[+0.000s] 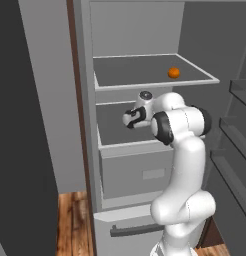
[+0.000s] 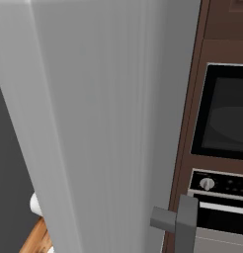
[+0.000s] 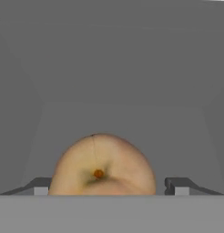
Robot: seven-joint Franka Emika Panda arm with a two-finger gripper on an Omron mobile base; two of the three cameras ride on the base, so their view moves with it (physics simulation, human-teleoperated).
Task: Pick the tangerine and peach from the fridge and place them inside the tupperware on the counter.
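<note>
1. Fingers (image 3: 107,189) sit either side of the peach (image 3: 102,166) in my hand view; the left tip looks to meet the fruit's edge and the right tip (image 3: 177,186) stands a little off it, so I read them as spread fairly wide around the fruit, and I cannot tell whether they grip it.
2. Peach: pale orange-pink with a crease and a small orange stem spot, low in the hand view, close up between the tips, with grey fridge walls behind it.
3. On the left of my left base view I see a dark panel and a grey wall, with wooden floor (image 1: 72,220) below.
4. Moving right, the fridge (image 1: 87,100) stands open, with grey shelves and a drawer (image 1: 137,172) inside.
5. My arm (image 1: 182,165) rises from the lower right and bends into the middle compartment, just above the drawer; the hand end points left, into the fridge.
6. Tangerine (image 1: 173,73): plain orange, alone on the upper shelf (image 1: 145,70), towards its right side, above the arm and well apart from it.
7. Further right are the door's shelves (image 1: 235,130).
8. From the right base view, the fridge door (image 2: 108,123) stands close up on the left, its handle (image 2: 180,225) low down, with an oven (image 2: 224,148) in brown cabinetry to the right.
</note>
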